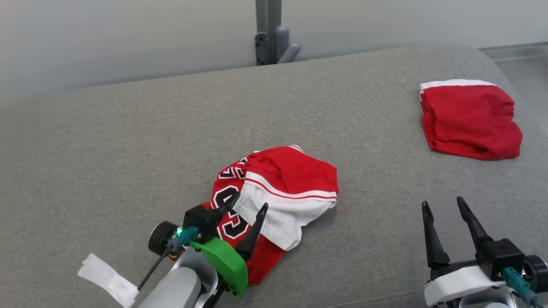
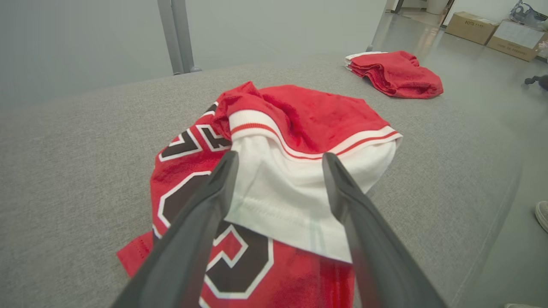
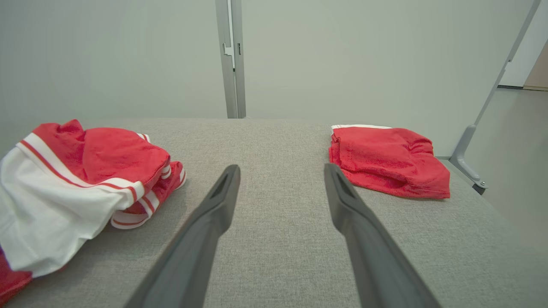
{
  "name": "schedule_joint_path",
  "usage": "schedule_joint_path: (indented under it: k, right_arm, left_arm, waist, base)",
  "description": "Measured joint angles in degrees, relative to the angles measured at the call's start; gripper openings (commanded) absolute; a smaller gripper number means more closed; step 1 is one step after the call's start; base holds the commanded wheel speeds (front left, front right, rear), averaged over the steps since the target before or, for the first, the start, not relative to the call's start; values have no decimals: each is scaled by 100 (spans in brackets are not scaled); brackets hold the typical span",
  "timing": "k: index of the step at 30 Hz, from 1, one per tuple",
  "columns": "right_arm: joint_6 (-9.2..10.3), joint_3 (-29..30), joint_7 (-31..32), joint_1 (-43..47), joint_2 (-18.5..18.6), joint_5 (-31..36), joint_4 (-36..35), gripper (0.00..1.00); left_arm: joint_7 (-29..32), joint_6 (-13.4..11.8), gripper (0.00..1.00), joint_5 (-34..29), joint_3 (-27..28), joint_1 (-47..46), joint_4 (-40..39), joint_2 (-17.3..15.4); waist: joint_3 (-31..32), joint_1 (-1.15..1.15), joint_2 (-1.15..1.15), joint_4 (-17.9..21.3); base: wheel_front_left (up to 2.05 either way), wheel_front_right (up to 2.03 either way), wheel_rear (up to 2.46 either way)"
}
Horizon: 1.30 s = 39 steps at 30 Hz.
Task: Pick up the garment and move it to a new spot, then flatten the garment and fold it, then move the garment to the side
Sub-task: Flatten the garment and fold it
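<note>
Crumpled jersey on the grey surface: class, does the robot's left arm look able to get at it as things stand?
Probably yes. The left arm hangs right at the crumpled jersey, jaws open over its white fold, and nothing lies between them.

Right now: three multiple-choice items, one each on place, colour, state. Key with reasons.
1. The folded red garment lies on the grey surface at:
A) the far right
B) the near left
C) the middle

2. The numerals on the crumpled garment are:
A) blue
B) dark with white edging
C) yellow

3. The left gripper is:
A) shut on cloth
B) open, over the crumpled garment
C) lifting the pile

Key:
1 A, it sits by the far right edge in the head view.
2 B, dark digits outlined white on red.
3 B, its fingers stand apart with nothing pinched.
</note>
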<state>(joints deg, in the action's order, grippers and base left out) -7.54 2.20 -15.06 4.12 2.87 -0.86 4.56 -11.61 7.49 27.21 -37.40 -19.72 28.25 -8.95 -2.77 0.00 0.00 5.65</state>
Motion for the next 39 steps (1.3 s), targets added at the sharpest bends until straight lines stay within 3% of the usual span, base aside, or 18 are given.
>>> schedule_joint_path:
  k: [11, 12, 13, 19, 24, 26, 31, 35, 39]
  right_arm:
    - [0, 66, 0, 13, 2, -65, 32, 100]
    - [0, 73, 1, 28, 2, -66, 36, 100]
    - [0, 78, 0, 34, 2, -74, 43, 100]
    - [0, 74, 0, 52, 2, -112, 75, 100]
    - [0, 123, 0, 156, 1, -114, 96, 100]
    - [0, 124, 0, 165, 2, -115, 101, 100]
    - [0, 45, 1, 170, 1, -151, 136, 100]
    - [0, -2, 0, 165, 1, -168, 156, 100]
    - [0, -51, 0, 158, 2, -209, 166, 100]
  left_arm:
    - [307, 0, 100, 787, -300, -496, 1091, -137]
    - [355, 0, 58, 902, -375, -495, 1089, -144]
    - [386, 0, 1, 1005, -449, -494, 1056, -145]
    - [749, 0, 0, 2050, -599, -465, 383, -159]
    - [964, 0, 0, 3052, -77, -485, -804, -452]
    - [1065, -75, 0, 3336, 275, -592, -1249, -671]
    - [1494, -527, 0, 3912, 1148, -1023, -2198, -1294]
    - [2016, -735, 0, 4121, 1460, -1267, -2732, -1861]
    - [2470, -934, 0, 4361, 1616, -1427, -2918, -2163]
  waist:
    - [-240, 0, 0, 557]
    - [-236, 0, 0, 564]
    - [-228, 0, 0, 561]
    - [-171, 0, 0, 466]
    - [-99, 0, 0, 312]
    - [-71, 0, 0, 245]
    - [21, 0, 0, 135]
    - [71, 0, 0, 150]
    - [46, 0, 0, 186]
  base:
    - [0, 0, 0]
    - [0, 0, 0]
    - [0, 0, 0]
    - [0, 0, 0]
    - [0, 0, 0]
    - [0, 0, 0]
    - [0, 0, 0]
    - [0, 0, 0]
    - [0, 0, 0]
